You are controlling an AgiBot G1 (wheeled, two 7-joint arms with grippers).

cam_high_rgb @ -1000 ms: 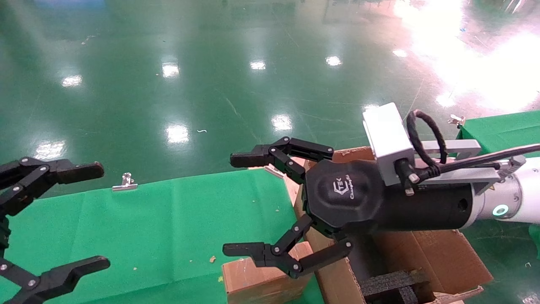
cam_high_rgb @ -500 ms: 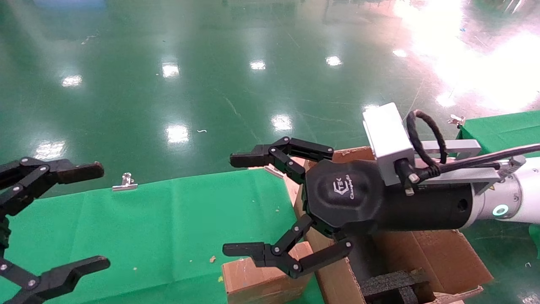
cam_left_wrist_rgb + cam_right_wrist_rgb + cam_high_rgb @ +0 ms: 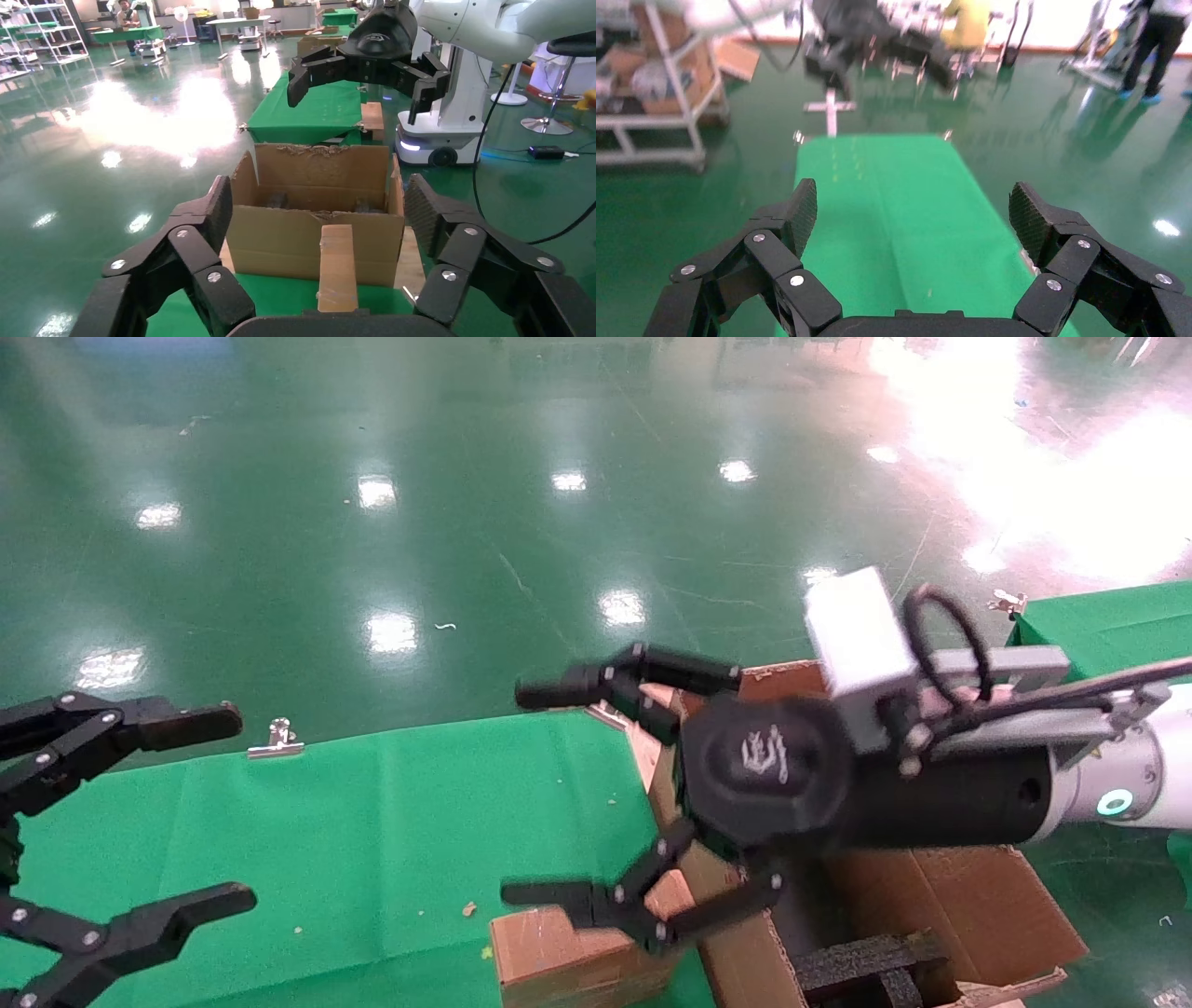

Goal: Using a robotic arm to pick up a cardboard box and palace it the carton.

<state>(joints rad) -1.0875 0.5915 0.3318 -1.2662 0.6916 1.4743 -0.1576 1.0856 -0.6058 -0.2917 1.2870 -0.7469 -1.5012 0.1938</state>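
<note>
The small brown cardboard box [image 3: 559, 952] lies on the green cloth near the middle of the table's depth, against the carton's left wall; it also shows end-on [image 3: 337, 267] in the left wrist view. The large carton [image 3: 968, 896] stands to its right with ragged flaps [image 3: 309, 239]. On its white arm, my right gripper [image 3: 533, 794] hovers open above the box and the carton's left wall, holding nothing. The right wrist view shows its jaws [image 3: 916, 210] wide apart over bare green cloth, with the box out of sight. My left gripper [image 3: 226, 809] stands open at the far left.
Black foam blocks [image 3: 866, 961] lie inside the carton. Metal clips [image 3: 277, 738] [image 3: 1006, 603] hold the cloth at the far table edges. A second green table [image 3: 1108, 626] stands at the right. Shiny green floor lies beyond.
My right gripper has shifted slightly right and down and is blurred with motion. The left gripper has begun to close. The box and carton have not moved.
</note>
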